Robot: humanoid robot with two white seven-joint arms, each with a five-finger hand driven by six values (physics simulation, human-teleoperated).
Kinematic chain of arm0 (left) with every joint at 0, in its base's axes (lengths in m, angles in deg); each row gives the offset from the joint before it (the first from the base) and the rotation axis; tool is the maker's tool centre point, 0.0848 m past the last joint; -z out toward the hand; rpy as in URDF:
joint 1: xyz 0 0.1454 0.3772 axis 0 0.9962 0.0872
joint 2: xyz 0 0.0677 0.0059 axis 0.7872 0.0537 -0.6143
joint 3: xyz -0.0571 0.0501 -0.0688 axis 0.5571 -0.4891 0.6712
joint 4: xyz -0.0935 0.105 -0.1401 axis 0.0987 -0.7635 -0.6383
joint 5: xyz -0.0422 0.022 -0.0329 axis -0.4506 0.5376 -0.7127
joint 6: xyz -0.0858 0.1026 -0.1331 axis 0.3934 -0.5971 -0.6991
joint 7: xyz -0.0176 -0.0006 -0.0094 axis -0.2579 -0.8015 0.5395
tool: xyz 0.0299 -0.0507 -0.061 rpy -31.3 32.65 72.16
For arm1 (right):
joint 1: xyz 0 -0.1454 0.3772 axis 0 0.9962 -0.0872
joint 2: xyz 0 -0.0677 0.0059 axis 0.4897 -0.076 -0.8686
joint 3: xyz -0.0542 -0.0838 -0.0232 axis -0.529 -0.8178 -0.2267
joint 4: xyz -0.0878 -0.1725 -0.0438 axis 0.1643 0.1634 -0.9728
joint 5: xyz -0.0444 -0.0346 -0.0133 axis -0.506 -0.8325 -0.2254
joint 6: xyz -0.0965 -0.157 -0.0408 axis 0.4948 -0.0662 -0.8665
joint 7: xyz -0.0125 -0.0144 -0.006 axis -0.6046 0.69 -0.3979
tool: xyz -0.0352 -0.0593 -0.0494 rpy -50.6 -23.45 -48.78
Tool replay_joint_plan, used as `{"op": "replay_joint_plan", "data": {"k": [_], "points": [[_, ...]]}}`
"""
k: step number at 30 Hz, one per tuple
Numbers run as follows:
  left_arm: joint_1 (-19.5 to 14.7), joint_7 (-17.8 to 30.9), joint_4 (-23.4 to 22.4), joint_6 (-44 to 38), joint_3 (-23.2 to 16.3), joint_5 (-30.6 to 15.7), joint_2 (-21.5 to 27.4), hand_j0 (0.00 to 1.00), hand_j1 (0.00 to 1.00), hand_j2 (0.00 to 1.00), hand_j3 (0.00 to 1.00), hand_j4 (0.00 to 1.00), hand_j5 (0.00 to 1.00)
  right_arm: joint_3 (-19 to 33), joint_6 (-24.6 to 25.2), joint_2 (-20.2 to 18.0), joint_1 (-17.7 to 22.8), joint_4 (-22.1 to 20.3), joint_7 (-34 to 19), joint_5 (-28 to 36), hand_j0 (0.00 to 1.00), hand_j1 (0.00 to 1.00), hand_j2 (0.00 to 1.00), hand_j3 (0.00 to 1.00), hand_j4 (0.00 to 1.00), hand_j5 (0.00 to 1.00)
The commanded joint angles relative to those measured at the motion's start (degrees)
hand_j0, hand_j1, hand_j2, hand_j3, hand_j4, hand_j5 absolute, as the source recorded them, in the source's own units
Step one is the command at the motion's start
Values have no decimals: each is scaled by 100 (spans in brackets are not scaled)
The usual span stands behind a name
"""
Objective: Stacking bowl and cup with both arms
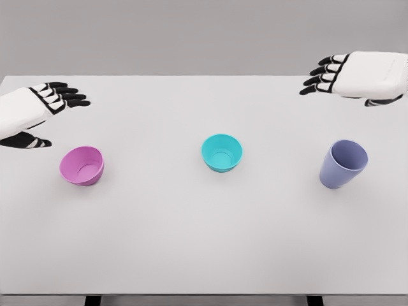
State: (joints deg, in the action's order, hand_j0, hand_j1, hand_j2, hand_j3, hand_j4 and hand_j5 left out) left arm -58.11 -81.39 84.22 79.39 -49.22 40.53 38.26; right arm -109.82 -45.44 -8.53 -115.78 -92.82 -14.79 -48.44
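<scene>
While nothing is yet held, the stock stands as follows. Surface [191, 248]: white, flat, carrying three vessels in a row, well apart from one another.

Item 1 — pink bowl [82, 165], at the left, upright, mouth open toward the camera. Item 2 — teal bowl [222, 153], in the middle, upright. Item 3 — lavender cup [343, 164], at the right, taller and narrower than the bowls, upright.

Left hand [32, 108]: above the far left edge, just behind the pink bowl, fingers extended and apart, holding nothing. Right hand [357, 75]: over the far right corner, behind the cup, fingers loosely spread, empty.

Handling, by judgement: all three look like thin-walled rigid plastic, light, smooth and likely slippery, not fragile. The cup is best pinched across its side wall below the rim; each bowl by the rim, thumb inside, fingers outside. Light vessels may slide or tip if nudged before the fingers close.
</scene>
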Motion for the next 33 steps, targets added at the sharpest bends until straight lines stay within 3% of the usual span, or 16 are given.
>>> {"op": "replay_joint_plan", "data": {"k": [1,6,8,10,13,15,16,18,20,21,24,26,27,28,30,33], "points": [[0,12,-28,-3,10,-34,51,100,100,100,100,100,100,-31,13,9,-9,-114,2,-2,100,100,100,100,100,100],[0,38,7,-3,98,10,60,100,100,100,100,100,100,4,13,-44,-9,-141,2,60,100,100,100,100,100,100],[-17,301,-2,-3,115,-69,-10,100,100,100,100,100,100,22,13,-70,-9,-133,2,60,100,100,100,100,100,100],[-97,1302,130,-3,651,-192,-28,100,100,100,100,100,100,242,13,-105,53,-106,2,68,100,100,100,100,100,100],[-105,2896,182,-3,845,-1280,-45,100,100,100,100,100,100,435,13,-79,193,-132,2,68,100,100,100,100,100,100],[-44,2896,832,-3,748,-1950,43,100,100,100,100,100,100,602,13,-79,342,-132,2,77,100,100,100,100,100,100],[-44,2896,974,-3,722,-2047,34,100,100,100,100,100,100,707,13,-44,483,-132,2,77,100,100,100,100,100,100],[-97,2896,1000,-3,704,-2082,-54,100,100,100,100,100,100,804,13,26,765,-124,2,112,100,100,100,100,100,100],[-105,2896,1009,-661,696,-2161,-37,100,100,100,100,100,100,778,13,26,765,-115,2,121,100,100,100,100,100,100],[-106,2896,1009,-1191,599,-2144,-45,100,100,100,100,100,100,769,13,53,800,-124,2,112,100,100,100,100,100,100],[-290,2896,1009,-1447,116,-1827,-10,100,100,100,100,100,100,778,13,140,1046,-115,2,112,100,100,100,100,100,100],[-860,2896,956,-1464,-718,-1836,16,100,100,100,100,100,100,804,13,466,1134,-89,2,112,100,100,100,100,100,100],[-1194,2896,930,-1596,-1166,-1845,16,100,100,100,100,100,100,813,13,519,1125,-97,2,112,100,100,100,100,100,100],[-1757,2896,930,-1789,-1834,-1915,16,100,100,100,100,100,100,813,13,510,1169,-89,2,112,100,100,100,100,100,100],[-2320,2896,939,-1807,-2547,-2170,42,100,100,100,100,100,100,822,13,562,1187,-89,2,112,100,100,100,100,100,100],[-2795,2896,921,-1868,-3013,-2592,51,100,100,100,100,100,100,831,13,545,1116,-80,2,112,100,100,100,100,100,100]]}}
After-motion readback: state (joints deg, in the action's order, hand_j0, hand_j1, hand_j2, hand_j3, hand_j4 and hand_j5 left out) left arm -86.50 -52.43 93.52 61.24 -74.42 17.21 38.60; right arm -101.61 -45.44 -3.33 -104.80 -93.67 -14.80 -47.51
